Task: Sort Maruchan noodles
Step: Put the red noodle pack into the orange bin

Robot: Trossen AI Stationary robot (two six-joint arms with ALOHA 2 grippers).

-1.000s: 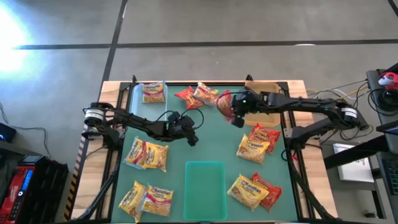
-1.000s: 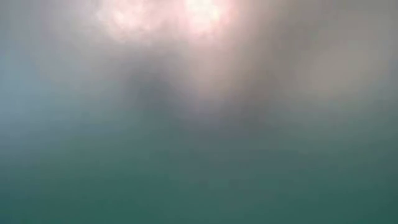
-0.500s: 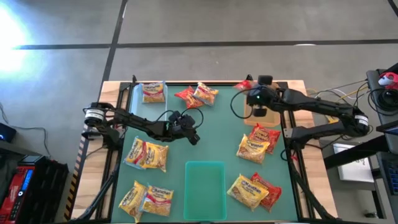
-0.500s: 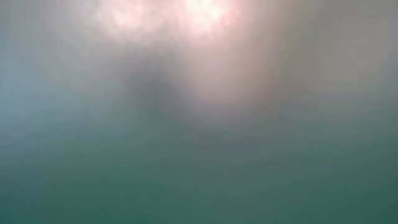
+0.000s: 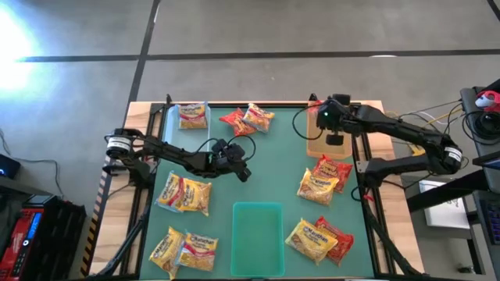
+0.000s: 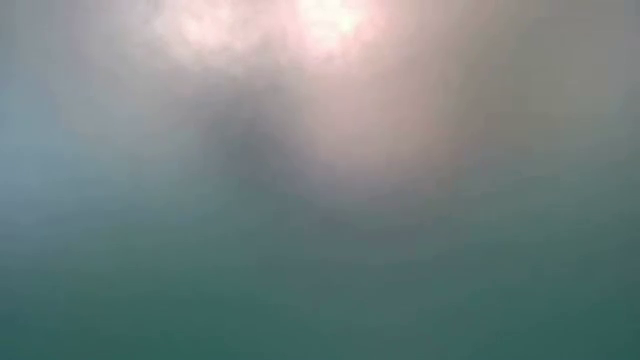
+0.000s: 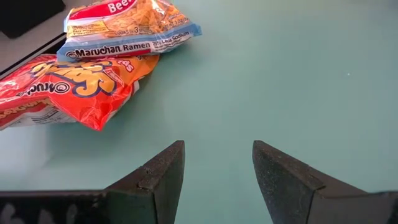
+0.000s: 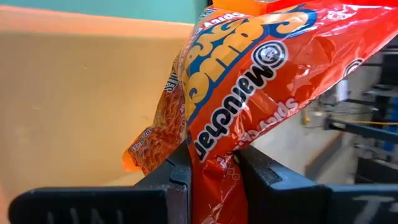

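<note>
Right now the right gripper [image 8: 211,165] pinches a red packet [image 8: 261,81] by one crinkled corner, fingers nearly closed on the film, over the tan tray [image 5: 328,139] at the table's far right edge. In the high view the right gripper [image 5: 334,129] hangs above that tray, whose floor looks bare; the packet isn't clear from above.

Risks, as I judge them:
- Thin corner grip: the packet hangs tilted from one edge, so it could slip out before it is over the tray's middle.
- Release near the tray wall: it could catch on the rim and land half out, or on the red and yellow packets [image 5: 322,178] just beside the tray.
- Crinkly film may cling to a finger when the gripper lets go and drag out with it.

Containers, near to far:
- Green tray [image 5: 258,228], near centre: nothing visible in it.
- Tan tray: see above.
- Clear tray [image 5: 160,119], far left corner: one yellow-and-white packet [image 5: 192,115] in it.

Loose packets lie on the green mat [image 5: 273,156]: near left, near right, and two [image 5: 248,119] at far centre.

Left gripper [image 7: 217,165] waits low at mid-left, fingers apart and holding nothing; a red and a beef packet [image 7: 134,28] lie ahead of it. The low view shows nothing usable.
</note>
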